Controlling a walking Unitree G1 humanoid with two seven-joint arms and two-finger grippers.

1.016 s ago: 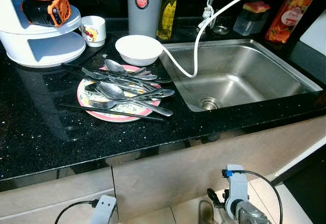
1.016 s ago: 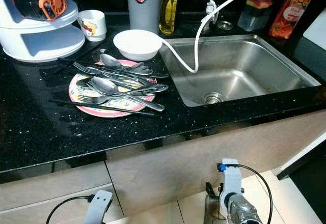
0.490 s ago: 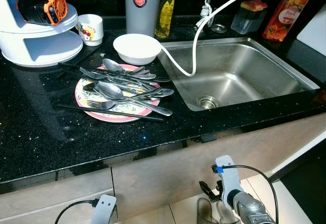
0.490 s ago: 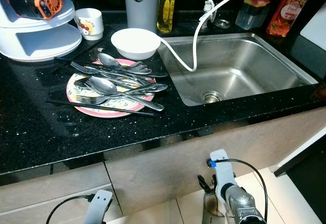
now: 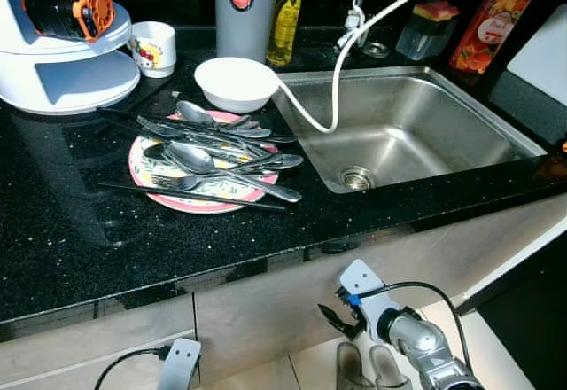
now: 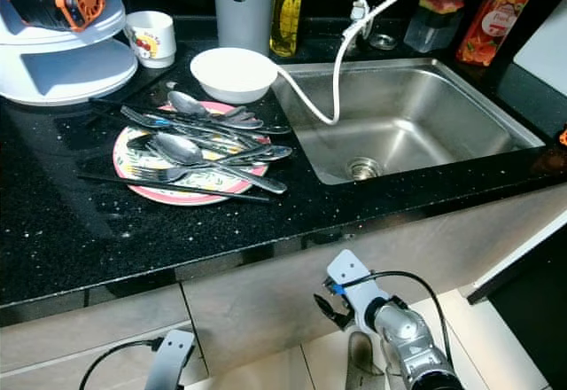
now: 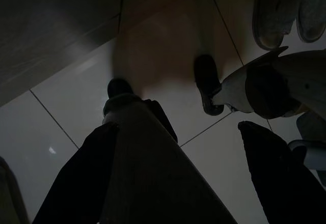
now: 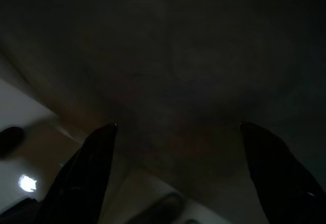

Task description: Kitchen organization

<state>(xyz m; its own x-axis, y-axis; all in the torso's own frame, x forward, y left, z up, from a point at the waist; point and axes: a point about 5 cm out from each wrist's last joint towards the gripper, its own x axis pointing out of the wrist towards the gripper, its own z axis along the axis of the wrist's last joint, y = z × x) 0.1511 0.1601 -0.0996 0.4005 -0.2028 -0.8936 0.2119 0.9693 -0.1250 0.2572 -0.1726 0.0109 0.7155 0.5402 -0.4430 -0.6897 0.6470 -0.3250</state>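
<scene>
The right gripper sits low in the lower centre of the left eye view, below the counter edge and in front of the cabinet face; in its wrist view the two black fingers stand well apart with nothing between them. The left gripper hangs idle over the tiled floor, fingers likewise spread and empty, with only its wrist visible at the bottom left. Above and to the upper left of the right gripper, on the black counter, lies a patterned plate heaped with spoons and forks, and dark chopsticks lie across its near edge. A white bowl stands just behind the plate, beside the steel sink, into which a white hose droops. A mug and a white tiered appliance occupy the upper left. Assessment: the cutlery is light, stiff and smooth, tangled and likely to slide or clatter; individual handles overhanging the plate rim offer the best hold. The plate and bowl are breakable and are better taken at the rim. All items are well apart from both grippers and above them.
</scene>
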